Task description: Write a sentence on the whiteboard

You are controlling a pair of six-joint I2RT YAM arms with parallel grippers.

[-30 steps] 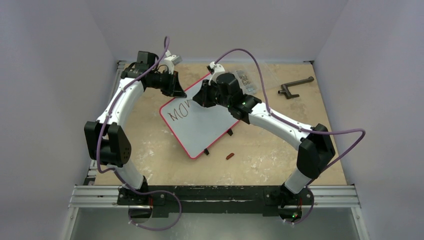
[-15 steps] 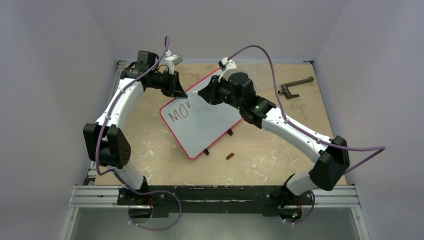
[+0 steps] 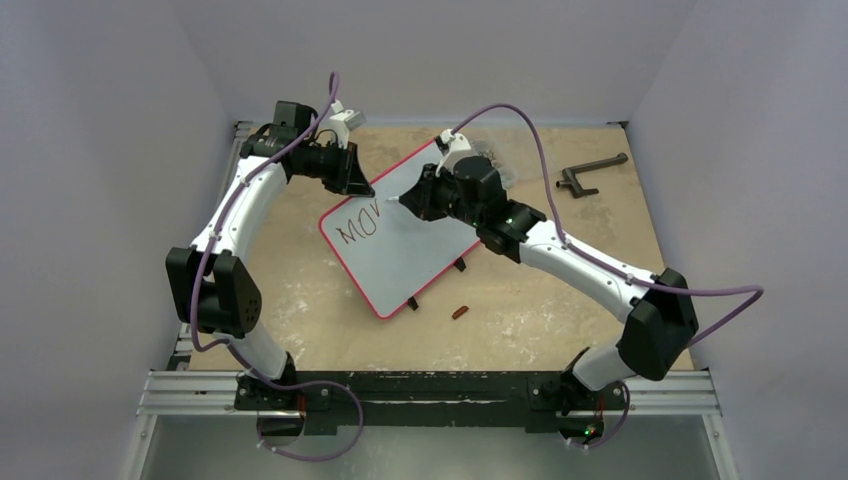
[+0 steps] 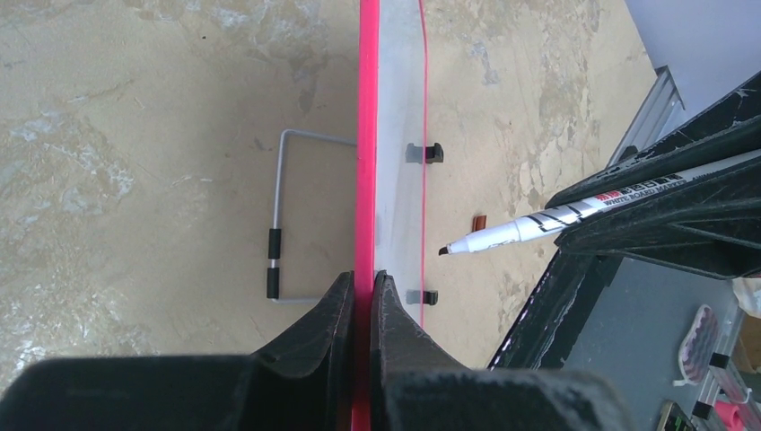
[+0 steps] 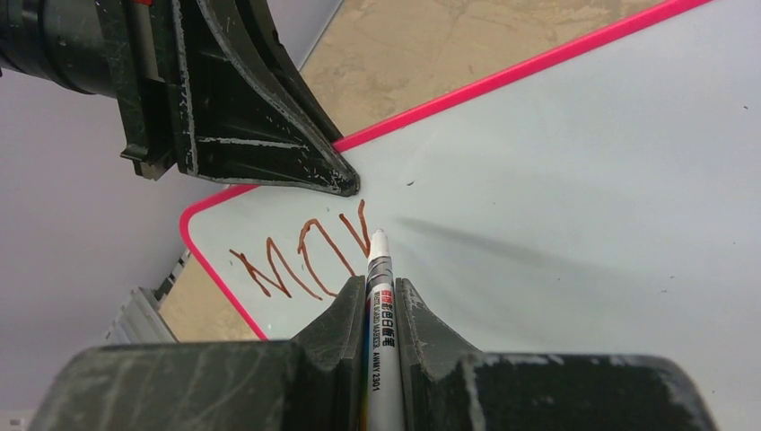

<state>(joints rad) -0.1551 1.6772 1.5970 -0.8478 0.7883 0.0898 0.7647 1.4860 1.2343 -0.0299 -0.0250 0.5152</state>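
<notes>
Left end effector [image 4: 363, 285] is pressed tight on the whiteboard [image 3: 405, 255]'s red rim, prob. so it won't slide during writing. Right end effector [image 5: 380, 289] pinches the marker [image 5: 379, 260], tip at the sentence [image 5: 305, 260], only "MOV" yet. Board's mid worktop [image 3: 560, 300], long side slanting near-left to far-right; letters run along it.

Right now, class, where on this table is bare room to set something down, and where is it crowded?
Bare table lies between the whiteboard's near-left rim and the left arm, and between the dark handle and the right arm. Crowded: the whiteboard's far-left rim, where the left gripper clamps it and the right gripper holds the marker.
</notes>
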